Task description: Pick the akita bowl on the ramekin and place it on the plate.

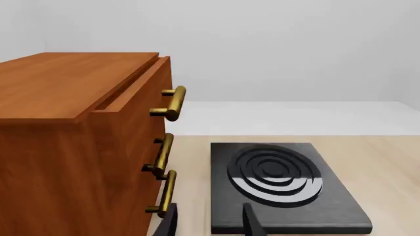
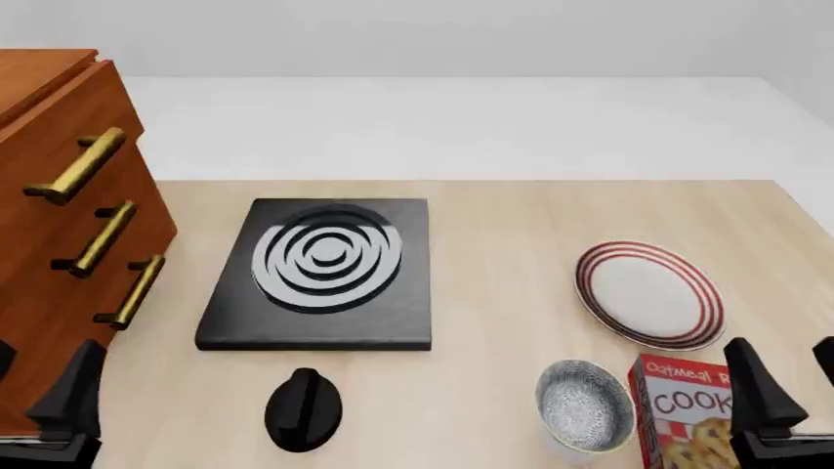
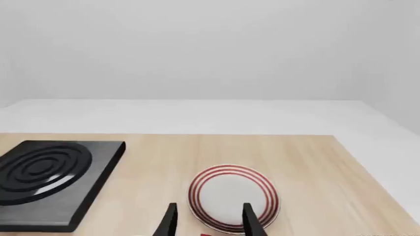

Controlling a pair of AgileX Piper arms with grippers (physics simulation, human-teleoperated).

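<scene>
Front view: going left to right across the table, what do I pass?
Wooden drawer cabinet → black knob → black stove burner → speckled bowl → red-ringed plate. The cookie box overlaps the bowl and plate in span, so I leave it unplaced.

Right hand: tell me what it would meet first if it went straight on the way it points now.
Probably the plate. In the right wrist view it lies directly ahead between the open fingers of the right hand, nothing between them. Depth is unclear, so it might pass just above.
</scene>
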